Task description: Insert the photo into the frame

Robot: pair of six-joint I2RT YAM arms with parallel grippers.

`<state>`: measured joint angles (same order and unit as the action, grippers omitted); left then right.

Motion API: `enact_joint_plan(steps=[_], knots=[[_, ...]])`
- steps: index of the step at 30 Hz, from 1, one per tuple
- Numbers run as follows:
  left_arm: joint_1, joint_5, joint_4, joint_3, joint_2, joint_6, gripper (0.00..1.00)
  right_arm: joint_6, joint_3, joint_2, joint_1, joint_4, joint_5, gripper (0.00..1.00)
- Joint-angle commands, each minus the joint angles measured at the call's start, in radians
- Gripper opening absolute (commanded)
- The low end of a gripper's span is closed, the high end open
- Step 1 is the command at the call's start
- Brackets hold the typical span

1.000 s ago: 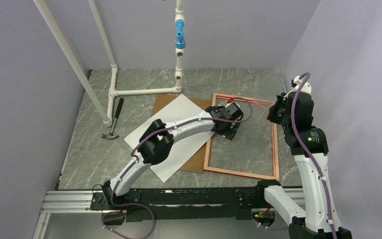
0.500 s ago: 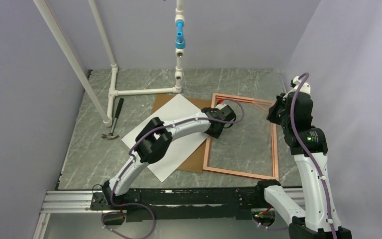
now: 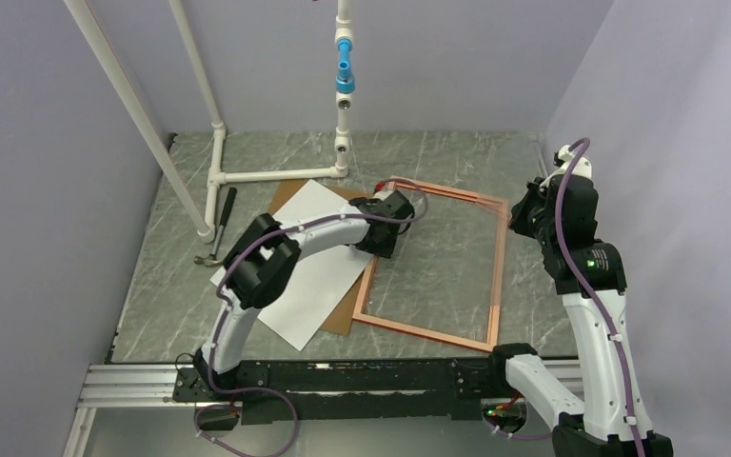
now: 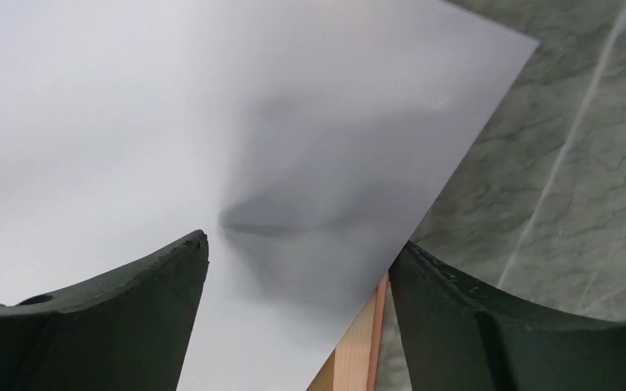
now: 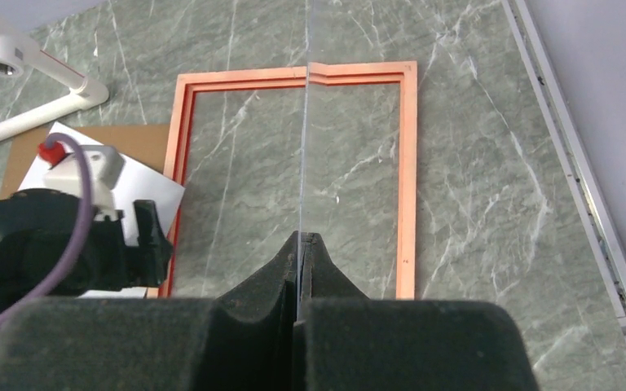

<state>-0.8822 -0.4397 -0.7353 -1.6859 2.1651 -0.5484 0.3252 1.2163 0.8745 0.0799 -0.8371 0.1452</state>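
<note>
The frame (image 3: 499, 276) lies flat on the table, pale orange-wood face up. The photo (image 3: 290, 276) lies white face up on a brown backing board (image 3: 341, 320), its right edge at the frame's left bar. My left gripper (image 3: 381, 246) is open and low over that bar. In the left wrist view its jaws (image 4: 297, 244) straddle the photo's (image 4: 171, 122) edge and the frame's wood strip (image 4: 363, 350). My right gripper (image 3: 521, 214) hovers past the frame's far right corner. It is shut (image 5: 301, 238) on a thin clear pane (image 5: 303, 147), seen edge-on above the frame (image 5: 407, 163).
A white PVC pipe stand (image 3: 276, 174) with a blue fitting (image 3: 344, 74) rises at the back. A hammer (image 3: 217, 233) lies at the left by the pipe foot. Walls close in on both sides. A metal rail (image 5: 575, 171) runs along the table's right edge.
My left arm has swung left, and the frame, photo and backing board have slid left with it; the frame has turned slightly. My right gripper has held still with the pane.
</note>
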Motion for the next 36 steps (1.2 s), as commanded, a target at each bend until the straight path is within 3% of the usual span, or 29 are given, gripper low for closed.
enact_joint_plan(steps=[1, 9, 19, 28, 36], knots=[[0.06, 0.104, 0.119, 0.119, -0.15, -0.034, 0.85, 0.005, 0.005, 0.0, -0.003, 0.041, -0.022, 0.0], [0.165, 0.211, 0.269, 0.327, -0.264, -0.094, 0.84, 0.006, -0.004, 0.0, -0.002, 0.038, -0.044, 0.0], [0.217, 0.204, 0.25, 0.374, -0.307, -0.161, 0.89, 0.008, -0.021, 0.012, -0.002, 0.037, -0.099, 0.0], [0.285, 0.436, 0.409, 0.511, -0.415, -0.222, 0.97, 0.009, -0.035, 0.016, -0.002, 0.036, -0.13, 0.0], [0.305, 0.636, 0.494, 0.597, -0.427, -0.261, 0.96, 0.01, -0.051, 0.024, -0.002, 0.043, -0.165, 0.0]])
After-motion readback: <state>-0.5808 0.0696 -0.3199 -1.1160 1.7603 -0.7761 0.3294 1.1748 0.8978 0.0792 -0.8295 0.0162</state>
